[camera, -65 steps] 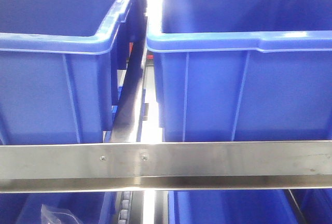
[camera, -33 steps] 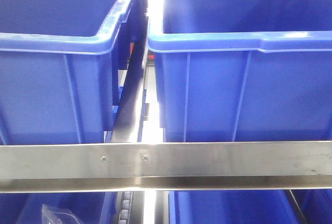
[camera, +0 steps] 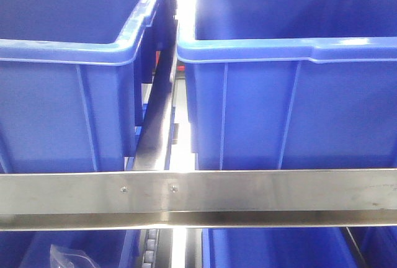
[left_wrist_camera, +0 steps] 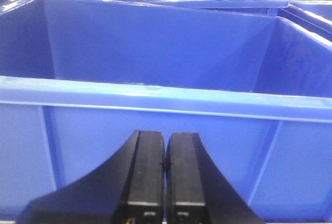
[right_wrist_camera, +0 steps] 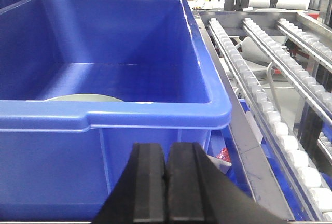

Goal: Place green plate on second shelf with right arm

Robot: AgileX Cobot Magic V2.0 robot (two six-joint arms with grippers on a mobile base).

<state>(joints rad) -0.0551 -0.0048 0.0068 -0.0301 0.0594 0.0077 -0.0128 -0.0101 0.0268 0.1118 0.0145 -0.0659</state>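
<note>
Currently both of my arms idle in front of the blue bins, so the task is at its approach step. My right fingers (right_wrist_camera: 166,182), low centre of the right wrist view, are clenched on nothing before the near wall of a blue bin (right_wrist_camera: 155,156). The green plate (right_wrist_camera: 83,98) lies inside that bin, a pale sliver showing just over the near rim, left of centre. My left fingers (left_wrist_camera: 165,175) are likewise clenched and empty, facing another blue bin (left_wrist_camera: 155,99). Next, by my judgement, the right fingers must rise over the rim, spread, and reach down to the plate. A steel shelf rail (camera: 248,190) crosses the front view.
</note>
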